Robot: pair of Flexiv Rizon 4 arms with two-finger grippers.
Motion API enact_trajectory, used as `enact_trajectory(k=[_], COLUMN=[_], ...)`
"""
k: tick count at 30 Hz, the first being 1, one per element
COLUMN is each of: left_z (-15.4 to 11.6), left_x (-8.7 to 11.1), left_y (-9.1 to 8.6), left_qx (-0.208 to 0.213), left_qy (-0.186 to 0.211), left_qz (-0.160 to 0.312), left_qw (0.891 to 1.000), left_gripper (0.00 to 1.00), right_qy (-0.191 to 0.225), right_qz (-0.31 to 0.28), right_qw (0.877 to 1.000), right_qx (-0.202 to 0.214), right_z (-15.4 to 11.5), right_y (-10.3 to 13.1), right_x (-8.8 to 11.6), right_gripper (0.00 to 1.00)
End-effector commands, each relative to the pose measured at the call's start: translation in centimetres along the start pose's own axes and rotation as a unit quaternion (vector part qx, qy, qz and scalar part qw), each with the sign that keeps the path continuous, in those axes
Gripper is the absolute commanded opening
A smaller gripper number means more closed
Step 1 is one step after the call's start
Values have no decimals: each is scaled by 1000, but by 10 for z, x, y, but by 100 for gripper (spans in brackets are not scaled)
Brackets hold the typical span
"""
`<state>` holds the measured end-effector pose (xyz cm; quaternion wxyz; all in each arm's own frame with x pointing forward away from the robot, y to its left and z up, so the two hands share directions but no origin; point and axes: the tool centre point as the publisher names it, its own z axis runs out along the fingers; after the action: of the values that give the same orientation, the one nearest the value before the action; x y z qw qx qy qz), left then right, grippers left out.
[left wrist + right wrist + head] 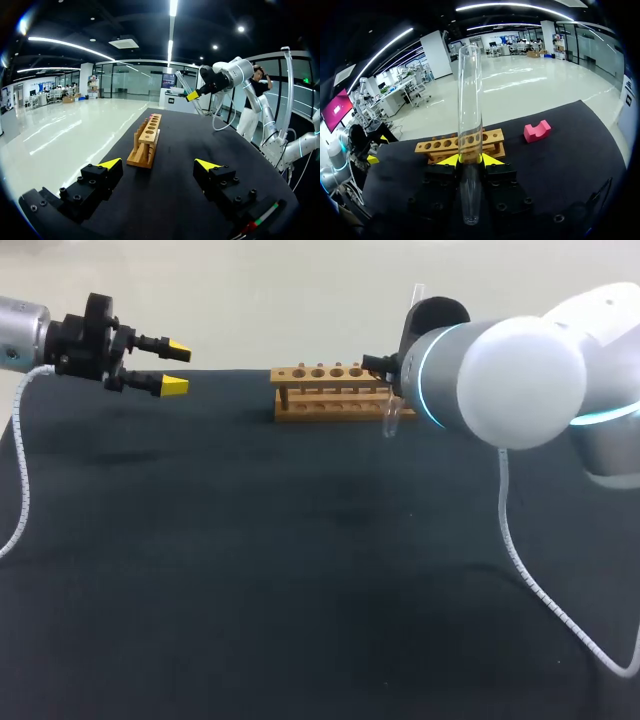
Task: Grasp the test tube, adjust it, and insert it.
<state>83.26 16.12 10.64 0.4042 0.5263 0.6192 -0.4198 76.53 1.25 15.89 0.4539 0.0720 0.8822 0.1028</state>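
One clear glass test tube (470, 100) stands near upright at one o'clock over the black table (300, 570), clamped between both yellow tips of the right gripper (470, 159). One wooden rack (325, 390) with a row of round holes sits at twelve o'clock, just beside the tube. One pink notched block (537, 131) lies near the rack's end. The left gripper (174, 366), at ten o'clock, is spread wide and holds nothing.

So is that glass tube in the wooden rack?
Out: the test tube is clamped in the right gripper; visible holes in the rack are empty.
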Motion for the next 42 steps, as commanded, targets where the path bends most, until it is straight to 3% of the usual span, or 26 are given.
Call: enact_trajectory(k=[1, 12, 25, 42], left_z=[0, 0, 0, 0], left_x=[1, 1, 1, 1], left_y=[3, 3, 3, 3], left_qx=[3, 3, 3, 3], left_qy=[0, 0, 0, 0], left_qz=[1, 1, 1, 1], left_qw=[1000, 1000, 1000, 1000], left_gripper=[100, 100, 100, 100], right_qy=[-30, -129, -216, -284], right_qz=[-6, -32, -67, -88], right_qw=[1000, 991, 973, 954], right_qx=[6, 28, 46, 49], right_z=[6, 20, 16, 33], right_y=[3, 10, 16, 25], right_x=[-3, -20, -61, -85], right_gripper=[0, 0, 0, 0])
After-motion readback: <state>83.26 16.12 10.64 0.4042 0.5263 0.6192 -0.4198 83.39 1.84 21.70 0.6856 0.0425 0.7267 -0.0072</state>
